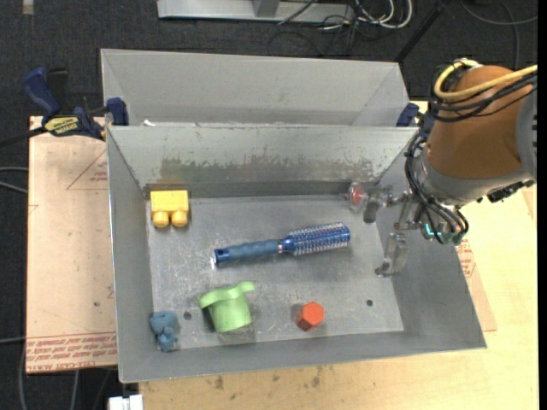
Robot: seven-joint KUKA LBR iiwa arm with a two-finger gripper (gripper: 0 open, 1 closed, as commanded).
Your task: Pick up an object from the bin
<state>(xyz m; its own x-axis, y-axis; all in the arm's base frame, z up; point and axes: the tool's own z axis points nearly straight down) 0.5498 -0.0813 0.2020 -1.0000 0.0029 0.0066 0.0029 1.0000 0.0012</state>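
Note:
My gripper (381, 239) hangs low over the right side of the bin floor, close to the right wall. Its two metal fingers stand apart, open, with nothing between them. A blue hairbrush (282, 246) lies across the middle of the bin, its bristle head pointing toward the gripper and ending a short way left of it. A small orange-red block (309, 315) rests near the front, left of and below the gripper. A small pinkish thing (357, 195) sits at the back wall just left of the upper finger; I cannot tell what it is.
A yellow block (169, 207) sits in the back left corner. A green cup-like piece (229, 308) and a small blue figure (165, 330) lie at the front left. The arm with its orange cover reaches in over the right rim.

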